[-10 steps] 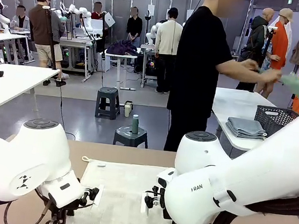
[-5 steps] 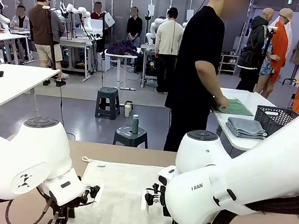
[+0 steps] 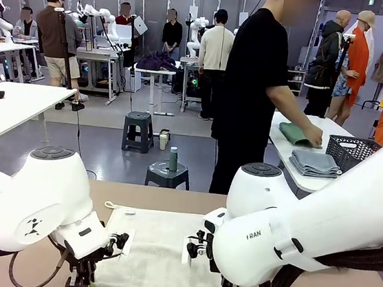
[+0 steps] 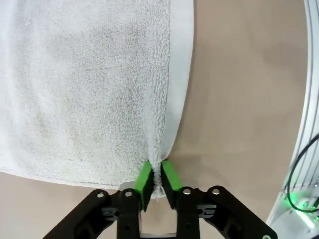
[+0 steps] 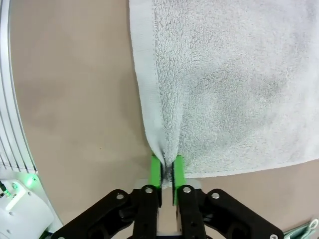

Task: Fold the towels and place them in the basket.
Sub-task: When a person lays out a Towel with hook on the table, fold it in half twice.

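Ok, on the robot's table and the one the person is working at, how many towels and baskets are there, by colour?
cream-white towel: 1
green towel: 2
grey folded stack: 1 (layers too small to count)
dark basket: 1
Total: 5

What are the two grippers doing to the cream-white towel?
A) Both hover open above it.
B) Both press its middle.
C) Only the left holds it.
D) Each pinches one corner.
D: the left gripper and the right gripper are each shut on a bunched corner of the cream-white towel.
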